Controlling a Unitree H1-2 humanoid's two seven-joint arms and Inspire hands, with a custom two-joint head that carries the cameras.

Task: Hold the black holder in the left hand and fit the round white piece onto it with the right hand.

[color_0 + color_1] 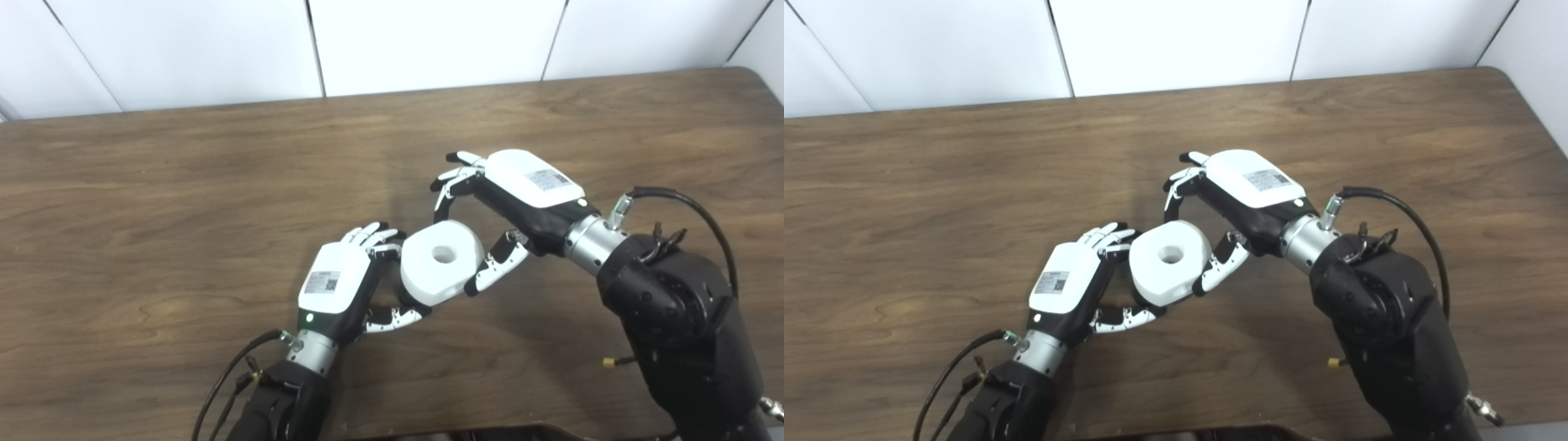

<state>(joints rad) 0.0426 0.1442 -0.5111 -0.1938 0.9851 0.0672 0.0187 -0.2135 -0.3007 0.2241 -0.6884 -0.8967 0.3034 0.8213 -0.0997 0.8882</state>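
The round white piece (441,263), thick with a hole in its middle, sits tilted just above the table between my two hands. My left hand (343,282) curls around its lower left side, thumb underneath. Only a dark sliver of the black holder (404,298) shows in that grasp, under the white piece; the rest is hidden. My right hand (520,190) reaches over from the right. Its thumb presses the piece's right side and one finger arches down to the far rim.
The brown wooden table (184,184) carries nothing else in view. White wall panels stand behind its far edge. Cables loop off both wrists, and the table's rounded far right corner shows in the right eye view.
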